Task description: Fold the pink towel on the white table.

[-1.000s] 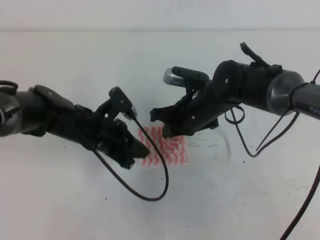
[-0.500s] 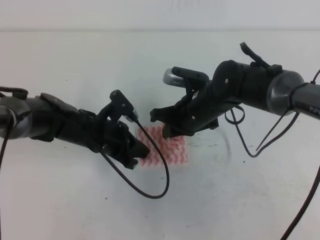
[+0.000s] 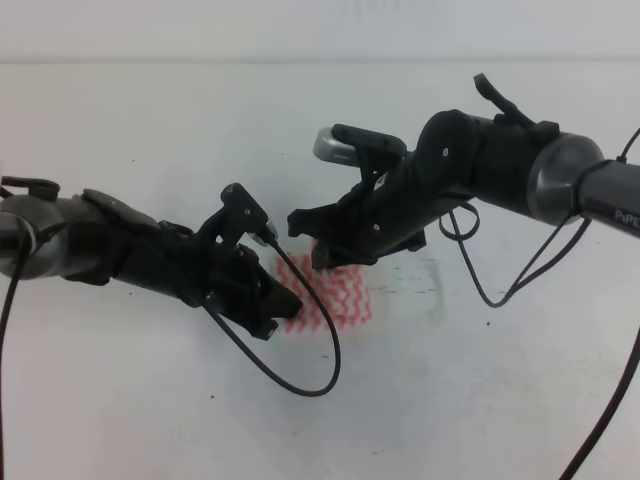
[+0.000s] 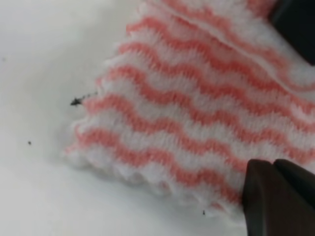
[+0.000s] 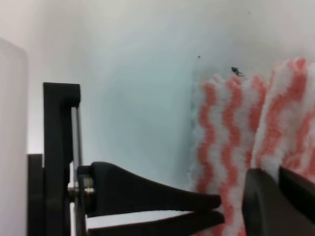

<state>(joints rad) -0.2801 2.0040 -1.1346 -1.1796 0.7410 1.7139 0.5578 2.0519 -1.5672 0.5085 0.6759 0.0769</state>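
Note:
The pink towel (image 3: 342, 300) lies small and partly doubled over in the middle of the white table (image 3: 150, 400). My left gripper (image 3: 288, 302) sits low at the towel's left edge. In the right wrist view the left gripper's two thin fingers (image 5: 206, 200) close together at that edge. My right gripper (image 3: 322, 256) hangs over the towel's upper left part. In the right wrist view its own fingertip (image 5: 278, 201) meets a raised fold of the towel (image 5: 221, 128). The left wrist view shows the wavy stripes of the towel (image 4: 187, 113) with a top layer at the upper right.
A black cable (image 3: 322, 375) loops from the left wrist down over the table in front of the towel. Another cable (image 3: 488, 290) hangs under the right arm. Both arms crowd the centre. The table's far edge (image 3: 320, 60) runs along the top.
The right arm has shifted left and slightly up, bringing its gripper closer to the left one. The visible towel has narrowed a little. The left arm stretched forward, then held still.

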